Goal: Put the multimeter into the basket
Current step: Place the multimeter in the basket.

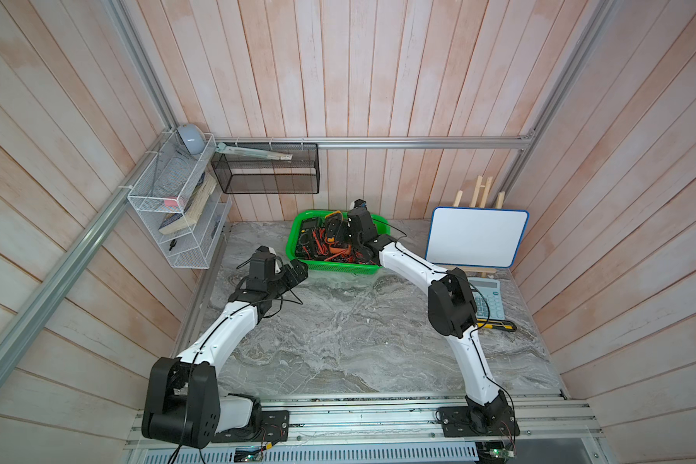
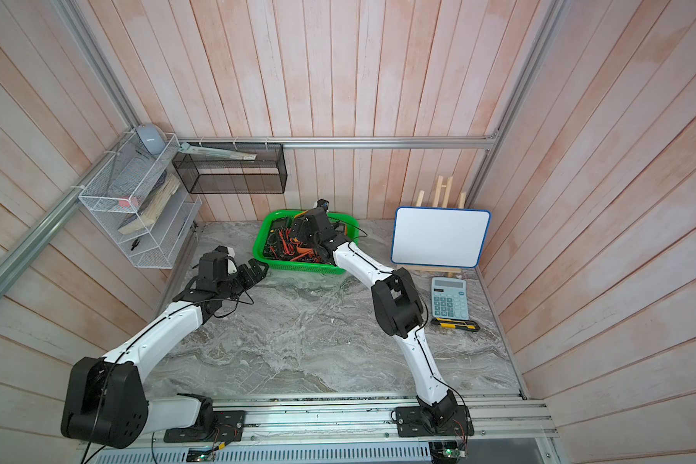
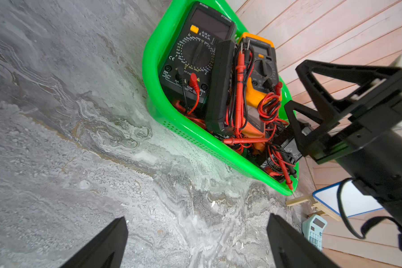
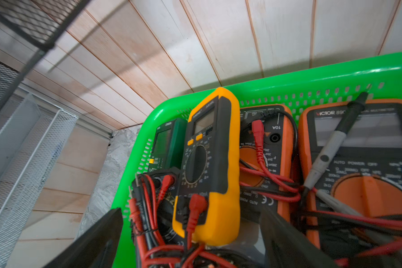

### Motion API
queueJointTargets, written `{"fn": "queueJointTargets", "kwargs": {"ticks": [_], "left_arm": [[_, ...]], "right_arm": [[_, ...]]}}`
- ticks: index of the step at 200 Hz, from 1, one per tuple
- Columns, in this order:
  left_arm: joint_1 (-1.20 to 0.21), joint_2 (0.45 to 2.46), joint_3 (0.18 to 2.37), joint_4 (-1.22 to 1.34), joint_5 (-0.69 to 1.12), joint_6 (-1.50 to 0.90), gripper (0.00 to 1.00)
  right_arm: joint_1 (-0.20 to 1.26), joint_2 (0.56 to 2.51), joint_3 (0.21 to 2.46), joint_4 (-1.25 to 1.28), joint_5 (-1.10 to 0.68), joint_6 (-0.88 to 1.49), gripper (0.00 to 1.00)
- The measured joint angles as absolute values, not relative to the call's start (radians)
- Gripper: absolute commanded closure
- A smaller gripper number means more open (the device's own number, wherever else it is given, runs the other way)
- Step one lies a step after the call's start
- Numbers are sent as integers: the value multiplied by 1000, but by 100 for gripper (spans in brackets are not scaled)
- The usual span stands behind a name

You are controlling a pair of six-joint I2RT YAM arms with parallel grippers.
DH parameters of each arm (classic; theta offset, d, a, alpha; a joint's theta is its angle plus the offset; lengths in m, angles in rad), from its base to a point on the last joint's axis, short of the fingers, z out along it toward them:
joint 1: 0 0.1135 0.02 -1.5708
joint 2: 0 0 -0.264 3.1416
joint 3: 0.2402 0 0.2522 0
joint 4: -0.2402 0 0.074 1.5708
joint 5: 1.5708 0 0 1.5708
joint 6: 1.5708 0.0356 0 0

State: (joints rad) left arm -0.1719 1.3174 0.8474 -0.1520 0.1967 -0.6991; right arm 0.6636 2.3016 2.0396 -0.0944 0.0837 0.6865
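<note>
Marble tabletop (image 1: pixel 338 321) under plank walls: the yellow multimeter (image 4: pixel 221 162) sat inside the green basket (image 1: pixel 334 267), with the right gripper (image 4: pixel 192 212) spread wide either side of its near end.

The multimeter stood on edge, propped among the other meters (image 4: pixel 362 148). In the right wrist view both fingers showed a gap to its casing, so nothing was pinched. The left gripper (image 3: pixel 196 218) hovered just beside the basket over bare marble, its jaws also wide apart and empty. The placing looked done, and a clean retreat seemed the step in hand. That called for a straight lift with the jaws wide before any sideways swing. Red leads (image 4: pixel 272 178) lay looped close to the fingers, and a snagged one could drag the propped meter over.
</note>
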Motion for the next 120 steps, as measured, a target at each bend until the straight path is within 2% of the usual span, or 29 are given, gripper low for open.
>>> {"fn": "queueJointTargets", "kwargs": {"ticks": [43, 120], "left_arm": [[-172, 1264, 887, -203, 150, -647, 0], [-172, 1169, 931, -217, 33, -519, 0]], "right_arm": [[668, 2152, 1925, -47, 54, 669, 2], [664, 1765, 1427, 141, 29, 608, 2]]}}
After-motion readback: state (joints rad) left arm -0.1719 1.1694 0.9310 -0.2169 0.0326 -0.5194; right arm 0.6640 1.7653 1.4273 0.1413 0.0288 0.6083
